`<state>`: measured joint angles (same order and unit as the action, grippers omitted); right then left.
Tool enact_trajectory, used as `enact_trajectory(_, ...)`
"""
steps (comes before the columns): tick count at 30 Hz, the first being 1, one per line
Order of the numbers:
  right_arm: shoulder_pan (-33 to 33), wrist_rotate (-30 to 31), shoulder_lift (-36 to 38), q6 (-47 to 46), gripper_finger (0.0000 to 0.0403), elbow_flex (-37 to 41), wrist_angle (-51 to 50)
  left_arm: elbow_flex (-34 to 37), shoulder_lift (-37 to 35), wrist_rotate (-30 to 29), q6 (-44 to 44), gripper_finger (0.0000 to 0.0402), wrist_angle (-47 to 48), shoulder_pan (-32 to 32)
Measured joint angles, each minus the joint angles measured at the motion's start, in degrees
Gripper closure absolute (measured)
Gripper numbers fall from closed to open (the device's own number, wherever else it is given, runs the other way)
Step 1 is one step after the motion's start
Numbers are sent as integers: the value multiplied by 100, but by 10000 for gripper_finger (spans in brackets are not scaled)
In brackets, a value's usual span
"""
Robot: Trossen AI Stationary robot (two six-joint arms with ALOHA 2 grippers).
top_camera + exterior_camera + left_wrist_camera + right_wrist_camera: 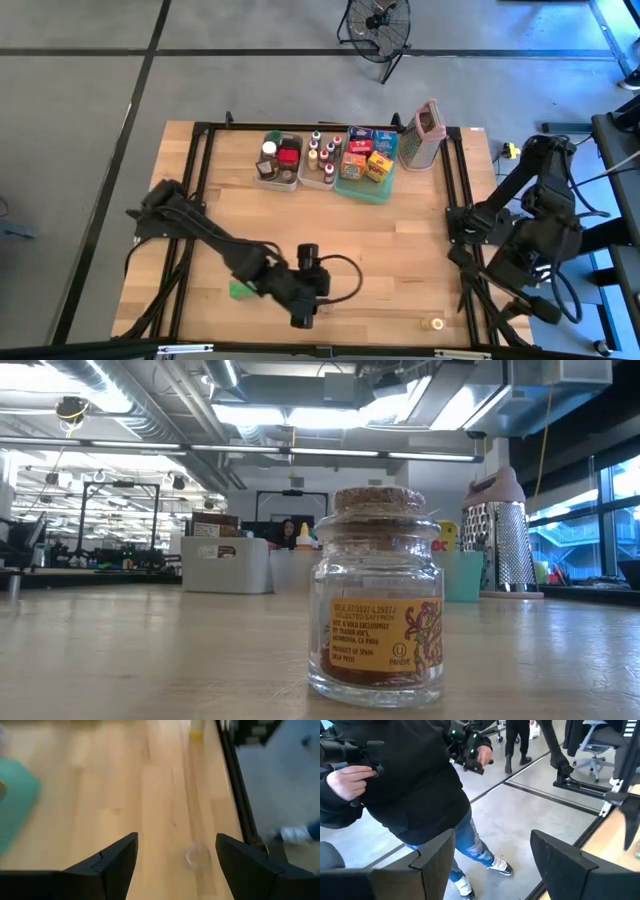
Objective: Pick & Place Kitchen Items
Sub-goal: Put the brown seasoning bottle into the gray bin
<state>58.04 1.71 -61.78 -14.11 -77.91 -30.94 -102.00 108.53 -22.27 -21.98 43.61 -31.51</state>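
Wooden tabletop (400, 240): left tool (175, 870), open and empty — centre it over the corked jar (436, 323) before descending; right tool (490, 865) open, parked off-table.

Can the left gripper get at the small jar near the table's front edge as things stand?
Probably yes: the left gripper is open and empty, with only bare table between it and the jar.

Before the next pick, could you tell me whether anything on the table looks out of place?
Yes: a small cork-stoppered glass jar stands alone near the table's front edge, and a flat green packet lies by the left arm, both far from the groceries grouped at the back.
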Motion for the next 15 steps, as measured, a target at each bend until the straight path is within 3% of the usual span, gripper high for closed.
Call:
enact_trajectory(6, 153, 283, -2, 20, 141, 0, -13, -124, 545, 1175, 275, 139, -97, 293)
enact_trajectory(15, 153, 281, -2, 302, 141, 0, -69, -119, 1114, 1448, 562, 139, -57, 225)
